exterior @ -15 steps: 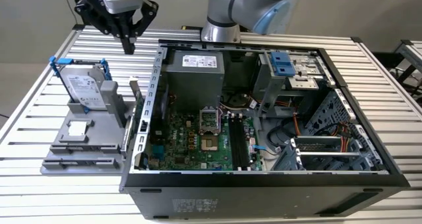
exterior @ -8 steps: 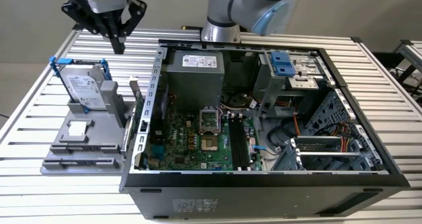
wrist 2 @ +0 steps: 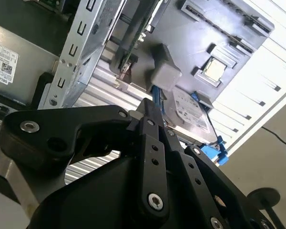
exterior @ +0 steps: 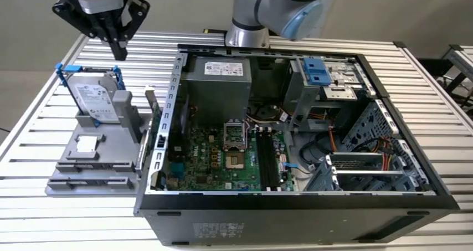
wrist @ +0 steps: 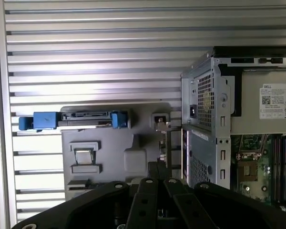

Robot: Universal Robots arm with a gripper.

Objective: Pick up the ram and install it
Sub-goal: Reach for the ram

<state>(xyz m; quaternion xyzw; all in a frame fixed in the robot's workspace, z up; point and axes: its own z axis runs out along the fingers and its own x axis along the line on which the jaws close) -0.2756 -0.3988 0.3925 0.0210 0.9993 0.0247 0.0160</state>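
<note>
Up high, the black pincer (exterior: 118, 52) hangs clenched shut over the silver ribbed metal table (exterior: 66, 206). The thin dark ram stick (wrist 2: 129, 47) stands below it, with a plain grey room (exterior: 30, 13) behind.

Black gripper (exterior: 119, 52). Silver table (exterior: 44, 218), ridged all over in parallel stripes. Plain grey tray (exterior: 74, 179). Silver hard drive (exterior: 94, 98) with a white label, framed by a bright blue bracket (exterior: 63, 76). Black computer case (exterior: 296, 220) with pale metal walls inside. Green motherboard (exterior: 210, 162).
</note>
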